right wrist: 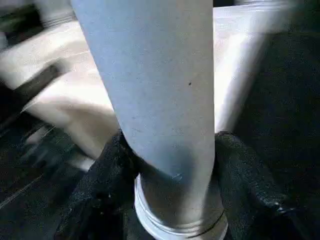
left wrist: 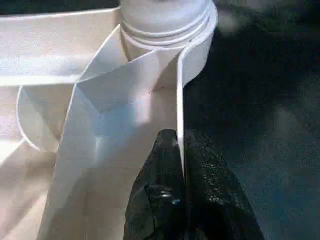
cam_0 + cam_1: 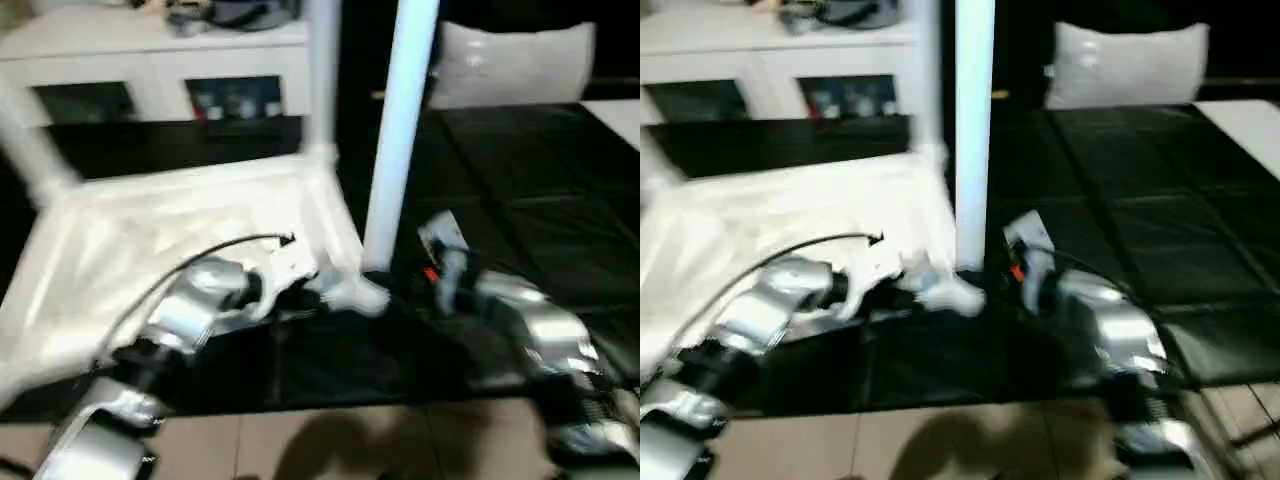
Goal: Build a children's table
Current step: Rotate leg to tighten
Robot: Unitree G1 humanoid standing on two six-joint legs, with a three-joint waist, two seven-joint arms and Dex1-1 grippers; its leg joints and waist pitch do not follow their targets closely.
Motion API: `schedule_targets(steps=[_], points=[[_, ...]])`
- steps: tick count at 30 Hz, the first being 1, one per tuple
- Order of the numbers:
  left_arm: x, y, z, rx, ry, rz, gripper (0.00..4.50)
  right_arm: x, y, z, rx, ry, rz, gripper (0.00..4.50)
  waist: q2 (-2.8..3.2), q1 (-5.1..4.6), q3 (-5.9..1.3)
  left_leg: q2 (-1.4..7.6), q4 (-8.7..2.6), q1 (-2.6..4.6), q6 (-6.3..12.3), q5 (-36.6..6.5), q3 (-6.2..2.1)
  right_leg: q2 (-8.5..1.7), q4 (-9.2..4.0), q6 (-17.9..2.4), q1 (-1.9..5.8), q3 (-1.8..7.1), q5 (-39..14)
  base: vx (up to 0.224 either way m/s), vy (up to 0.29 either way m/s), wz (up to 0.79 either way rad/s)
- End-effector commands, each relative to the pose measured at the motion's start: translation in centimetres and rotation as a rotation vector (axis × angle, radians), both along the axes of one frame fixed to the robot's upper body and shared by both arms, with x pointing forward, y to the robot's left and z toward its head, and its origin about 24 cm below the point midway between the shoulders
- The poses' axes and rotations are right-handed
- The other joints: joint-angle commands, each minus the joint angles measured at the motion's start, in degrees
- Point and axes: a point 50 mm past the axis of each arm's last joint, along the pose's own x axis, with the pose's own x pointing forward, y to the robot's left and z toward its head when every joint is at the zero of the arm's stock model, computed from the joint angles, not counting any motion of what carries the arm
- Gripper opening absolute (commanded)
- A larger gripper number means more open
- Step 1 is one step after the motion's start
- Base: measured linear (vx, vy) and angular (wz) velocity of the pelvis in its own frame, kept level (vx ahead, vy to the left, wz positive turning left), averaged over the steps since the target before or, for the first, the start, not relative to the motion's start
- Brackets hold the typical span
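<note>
Plainly, the upside-down table top (image 3: 190,250) lay on the black-covered work surface (image 3: 520,170), ribbed underside up, in front of the white cabinet (image 3: 150,60), with one leg already standing at its far corner (image 3: 322,70) and another slanting out at the far left (image 3: 30,140). The left gripper (image 2: 177,145) was closed tight on the thin side wall of the top beside the near corner socket (image 2: 165,30), one finger on each face of the wall. The right gripper (image 1: 172,165) clasped the near leg (image 3: 400,130) low down, just above its threaded end, with a black finger (image 1: 107,175) pressed on either side. To my eye the leg was seated but perhaps not fully turned home, so the chief risk was cross-threading: if the leg leaned while it was twisted, the thread could bind or the leg stay crooked. A second risk was the top sliding or lifting on the smooth black cover, since the hold on that thin wall was narrow and could slip under the twist. The padded fingers might also skid round the smooth tapered plastic instead of turning it. No brand, label or readable writing appeared on the table or the grippers; small items behind the cabinet glass were too blurred to read.
</note>
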Motion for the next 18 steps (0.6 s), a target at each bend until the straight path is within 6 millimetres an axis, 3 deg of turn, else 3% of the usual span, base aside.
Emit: schedule_targets(steps=[1, 5, 8, 9, 14, 18], points=[[-0.7, -5.0, 2.5, -0.135, -0.073, -0.133, 0.00, 0.0, 2.6, -1.8, 0.002, 0.108, -0.039, 1.98, -0.91, 0.68, -3.55, 0.03, -3.69, -0.88, 2.35, -9.49, 0.17, -2.96, -5.41, -5.90, 3.59, 2.28, -24.23, 0.000, 0.000, 0.00], [-0.2, -7.5, 3.0, -0.181, -0.110, -0.020, 0.00, 0.6, 4.2, -2.1, -0.013, 0.042, -0.144, 1.98, -0.98, 0.79, -3.68, 0.17, -3.53, -0.71, 3.50, -8.14, 0.42, -2.97, -5.41, -7.00, 3.34, 2.38, -21.39, 0.000, 0.000, 0.00], [-0.3, -8.0, 3.1, -0.176, -0.123, -0.010, 0.00, 0.6, 4.6, -2.1, 0.004, 0.020, -0.141, 1.98, -1.00, 1.20, -3.63, 0.25, -3.69, -0.85, 4.22, -8.58, 0.34, -2.93, -5.35, -6.93, 3.54, 2.42, -21.01, 0.000, 0.000, 0.00], [-0.3, -8.0, 3.1, -0.170, -0.125, -0.007, 0.00, 0.6, 4.7, -2.0, 0.008, 0.017, -0.141, 2.53, -0.99, 1.26, -3.61, 0.25, -3.72, -0.82, 4.27, -8.79, 0.33, -2.91, -5.32, -6.89, 3.53, 2.43, -20.96, 0.000, 0.000, 0.00], [0.2, -6.1, 2.2, -0.081, -0.157, 0.008, 0.00, 0.5, 3.1, -2.1, 0.007, -0.013, -0.163, 2.86, -0.87, 1.53, -3.53, 0.31, -3.86, -0.65, 4.05, -10.20, 0.30, -3.00, -5.50, -6.31, 3.50, 2.50, -22.08, 0.000, 0.000, 0.00], [0.5, -4.6, 1.8, -0.057, -0.165, 0.002, 0.00, 0.2, 1.5, -1.9, -0.009, -0.056, -0.129, 3.34, -0.67, 1.93, -3.64, 0.43, -3.84, -0.73, 4.38, -9.96, 0.25, -3.00, -5.30, -6.83, 3.60, 2.59, -19.59, 0.000, 0.000, 0.00]])
